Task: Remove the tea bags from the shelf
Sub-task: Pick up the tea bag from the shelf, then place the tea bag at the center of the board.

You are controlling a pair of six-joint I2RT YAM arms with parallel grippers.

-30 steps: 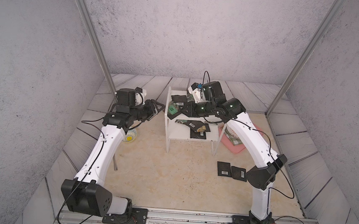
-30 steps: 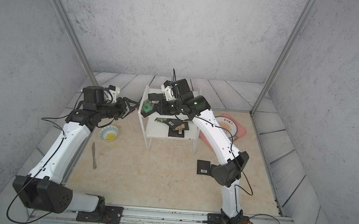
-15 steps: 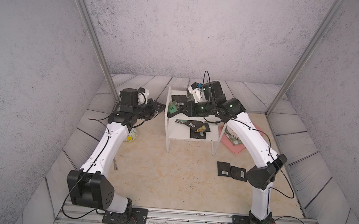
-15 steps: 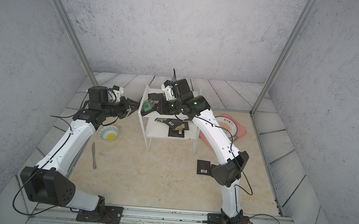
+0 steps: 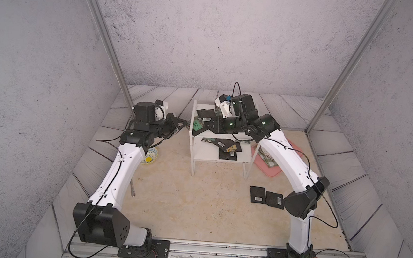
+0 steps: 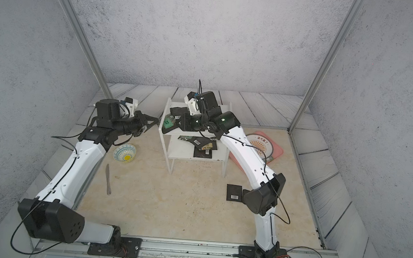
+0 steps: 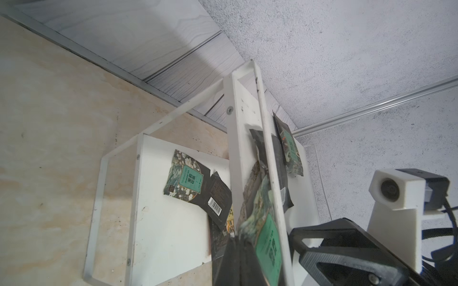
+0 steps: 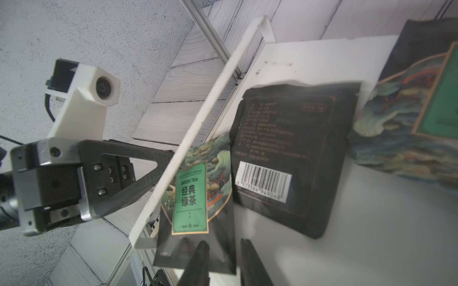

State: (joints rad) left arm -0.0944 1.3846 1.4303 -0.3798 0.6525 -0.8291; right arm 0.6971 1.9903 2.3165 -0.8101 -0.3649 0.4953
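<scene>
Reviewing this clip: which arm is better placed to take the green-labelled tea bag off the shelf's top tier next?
Left, likely. The left gripper is shut on the green-labelled tea bag poking past the shelf rail, outside it; the right gripper stands open above the tier.

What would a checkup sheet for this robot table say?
Surface: beige table, lightly stained.
Job's things: white shelf holds tea bags on both tiers; a green tea bag leans on its side edge; two loose tea bags lie on the table.
Clutter: patterned bowl, knife, pink tray.
Grippers: left hand shut at the green tea bag's edge, grip unclear; right hand fingers apart by its corner.
Cables: black cables loop off both arms.
Surroundings: grey walls, metal posts.
</scene>
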